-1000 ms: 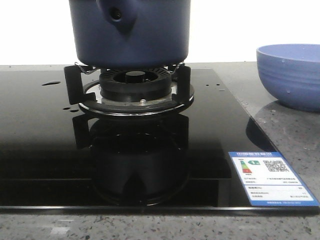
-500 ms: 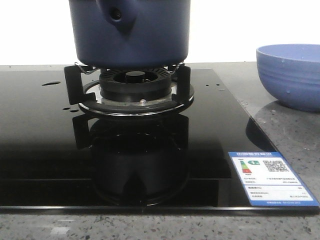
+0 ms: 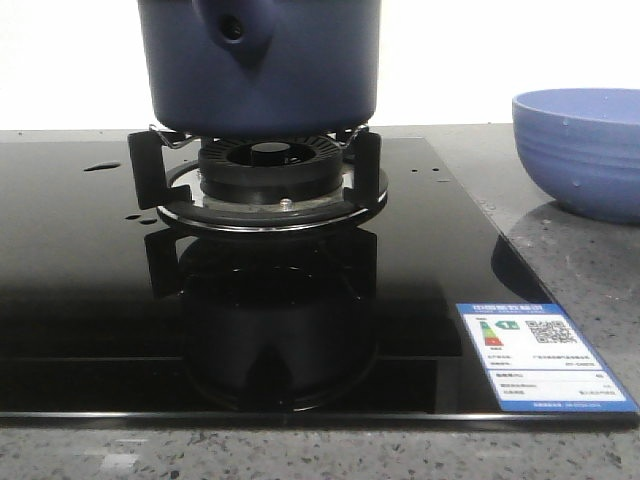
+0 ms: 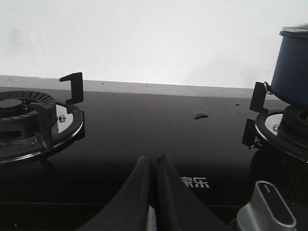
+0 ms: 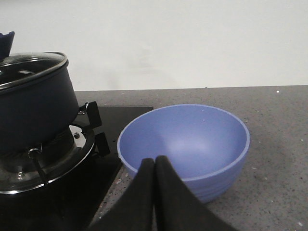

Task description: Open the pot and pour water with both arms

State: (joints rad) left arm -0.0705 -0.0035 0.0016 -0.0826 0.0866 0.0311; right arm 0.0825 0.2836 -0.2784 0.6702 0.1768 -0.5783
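Pot (image 3: 262, 70) sits lidded on burner (image 3: 268, 165). We see left fingers (image 4: 155, 166) and right fingers (image 5: 154, 166) pressed together, empty; pot lies between arms, bowl (image 5: 185, 147) just ahead of right.

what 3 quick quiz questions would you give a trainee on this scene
1. True or false: the lid is off the pot.
2. Where does the pot stand? A) counter B) burner C) in the bowl
3. How stand the fingers of the left hand and right hand?

Key: 1. False, it is on. 2. B. 3. Both shut, holding nothing.
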